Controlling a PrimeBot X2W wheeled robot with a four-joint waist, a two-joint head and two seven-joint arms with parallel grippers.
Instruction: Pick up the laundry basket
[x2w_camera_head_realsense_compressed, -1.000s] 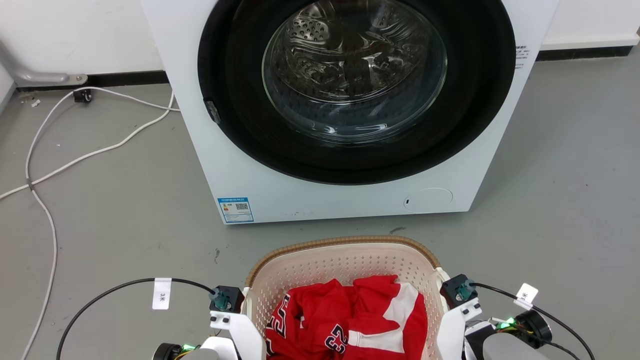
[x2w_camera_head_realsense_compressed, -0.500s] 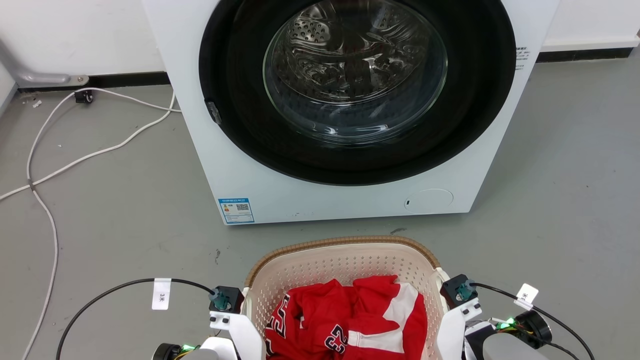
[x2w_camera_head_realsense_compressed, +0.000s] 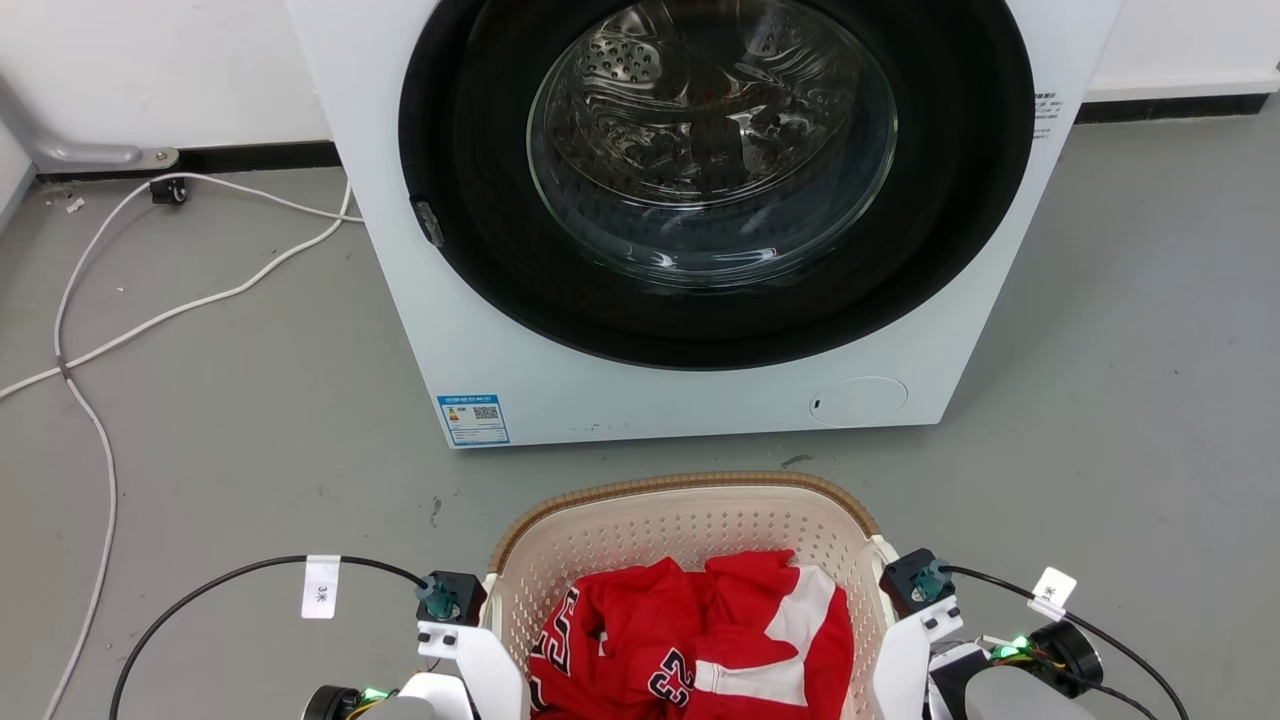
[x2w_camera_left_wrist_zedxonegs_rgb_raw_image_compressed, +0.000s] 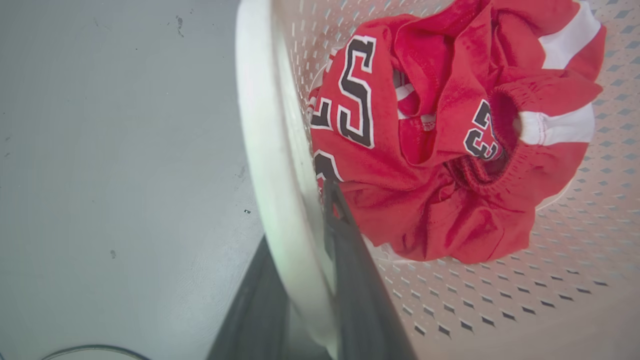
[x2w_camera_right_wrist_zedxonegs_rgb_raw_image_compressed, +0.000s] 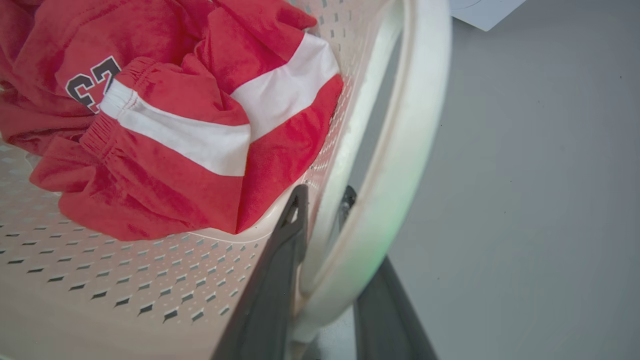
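Now, your laundry basket lies just in front of the washing machine, with a red jersey crumpled inside (number 23 showing). Your left hand is closed on its left handle and your right hand on its right handle, each with a finger on either side.

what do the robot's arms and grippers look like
The left gripper and right gripper each have two long flat dark fingers. Wrists are white shells, each topped by a black block with a teal plug, trailing a black cable with a white tag, plus green lights.
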